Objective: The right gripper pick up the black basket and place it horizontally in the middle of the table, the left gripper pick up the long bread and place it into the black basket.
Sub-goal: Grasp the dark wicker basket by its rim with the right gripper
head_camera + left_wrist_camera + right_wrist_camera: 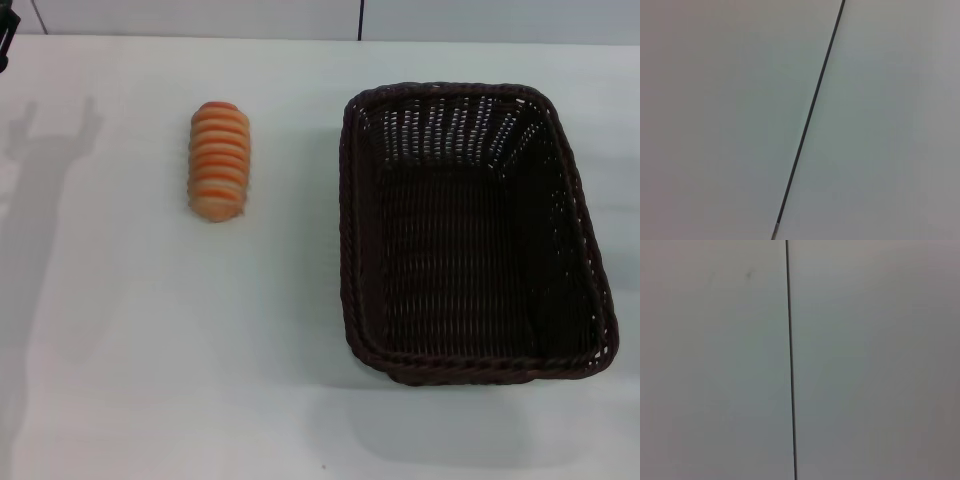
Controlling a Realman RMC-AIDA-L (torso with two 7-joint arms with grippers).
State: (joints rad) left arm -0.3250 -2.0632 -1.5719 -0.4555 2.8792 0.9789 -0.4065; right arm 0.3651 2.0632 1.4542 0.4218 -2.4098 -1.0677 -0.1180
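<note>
The black basket (470,235) stands empty on the right side of the white table (150,350), its long side running away from me. The long bread (219,160) lies ridged side up on the table to the left of the basket, apart from it, also lengthwise away from me. A small black part of my left gripper (4,40) shows at the far left edge, well away from the bread. Its shadow falls on the table there. My right gripper is out of view. Neither wrist view shows the bread, the basket or a gripper.
The table's far edge meets a pale wall with a dark vertical seam (360,20). The left wrist view shows a pale flat surface with a thin dark seam (810,115), and so does the right wrist view (790,360).
</note>
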